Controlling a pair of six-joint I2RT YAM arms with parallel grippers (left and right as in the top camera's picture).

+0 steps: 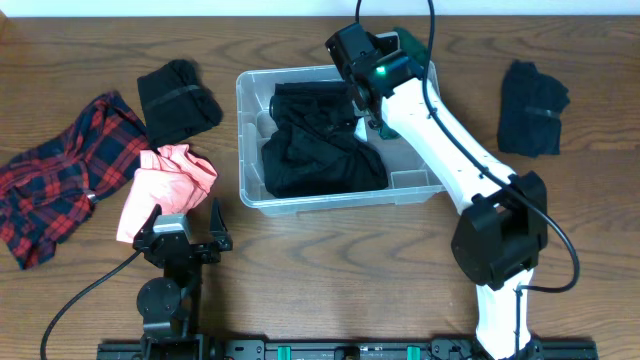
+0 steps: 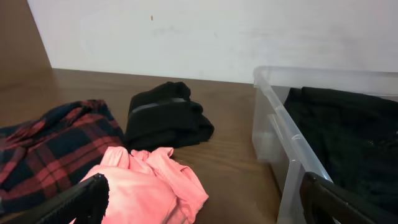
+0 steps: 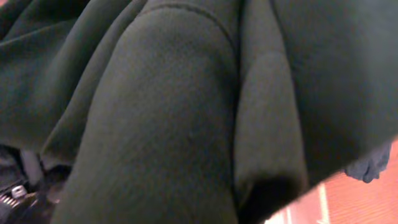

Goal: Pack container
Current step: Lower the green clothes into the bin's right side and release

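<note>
The clear plastic container [image 1: 243, 140] stands mid-table with black clothes [image 1: 320, 150] piled inside; its wall also shows in the left wrist view [image 2: 280, 143]. My right gripper [image 1: 383, 50] hovers over the container's far right corner, shut on a dark green garment [image 1: 410, 42]. That cloth fills the right wrist view [image 3: 174, 112] and hides the fingers. My left gripper [image 1: 183, 230] is open and empty near the front left, its fingers just in front of a pink garment [image 2: 149, 186].
Left of the container lie the pink garment [image 1: 165, 180], a red plaid shirt [image 1: 60, 180] and a folded black garment [image 1: 178, 98]. A dark folded garment [image 1: 532, 108] lies at the right. A white wall stands behind the table.
</note>
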